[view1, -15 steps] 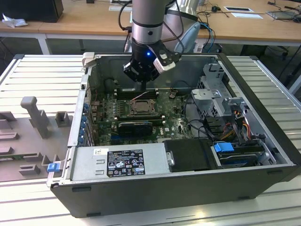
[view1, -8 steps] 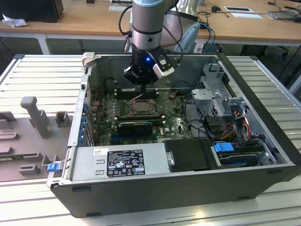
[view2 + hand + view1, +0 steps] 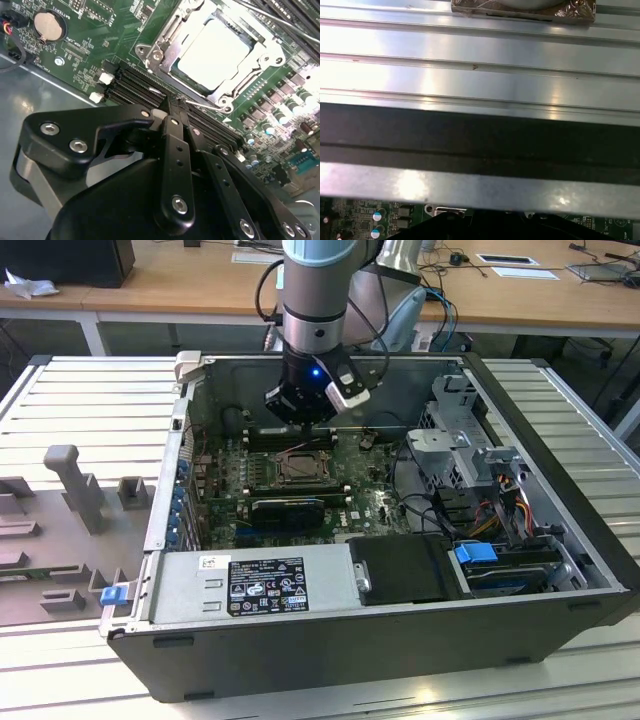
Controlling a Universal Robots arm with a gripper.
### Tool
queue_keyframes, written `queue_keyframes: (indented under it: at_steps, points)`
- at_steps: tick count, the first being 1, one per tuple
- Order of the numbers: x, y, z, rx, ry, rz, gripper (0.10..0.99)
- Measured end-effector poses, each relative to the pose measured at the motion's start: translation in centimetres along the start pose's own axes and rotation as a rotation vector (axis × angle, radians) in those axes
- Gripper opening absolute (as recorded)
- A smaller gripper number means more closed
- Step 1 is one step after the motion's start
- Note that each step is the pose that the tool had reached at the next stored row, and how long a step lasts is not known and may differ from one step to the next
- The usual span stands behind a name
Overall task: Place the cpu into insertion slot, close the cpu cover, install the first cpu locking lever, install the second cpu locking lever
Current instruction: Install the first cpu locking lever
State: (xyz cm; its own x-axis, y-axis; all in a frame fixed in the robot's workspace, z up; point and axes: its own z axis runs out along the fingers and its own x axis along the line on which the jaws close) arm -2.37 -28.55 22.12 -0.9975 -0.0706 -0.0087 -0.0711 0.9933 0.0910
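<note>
The cpu point(image 3: 212, 50) lies flat in the insertion slot point(image 3: 300, 468), its pale face showing in the second wrist view. The cpu cover point(image 3: 167, 37), a dull metal frame, lies down around the chip. A thin wire locking lever point(image 3: 210, 106) runs along the socket's edge nearest the fingers. My gripper point(image 3: 178, 102) has its black fingers pressed together with nothing between them, tips just short of the socket over the black memory slots point(image 3: 130, 87). In the exterior view my gripper point(image 3: 300, 420) hangs a little above the board, just behind the socket.
The board sits deep in an open computer case point(image 3: 560, 480). A power supply point(image 3: 260, 585) lines the near wall. A drive cage point(image 3: 470, 440) and cables point(image 3: 500, 510) fill the exterior view's right. A coin battery point(image 3: 47, 26) lies on the board. Grey fixtures point(image 3: 70, 490) stand outside.
</note>
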Motion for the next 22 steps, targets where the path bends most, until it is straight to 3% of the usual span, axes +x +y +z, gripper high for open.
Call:
queue_keyframes:
  at_steps: [6, 22]
  points:
    - [-0.52, -0.01, 0.55, 0.0, 0.0, 0.0, 0.106]
    - [-0.83, -0.01, 1.47, 0.0, 0.0, 0.0, 0.106]
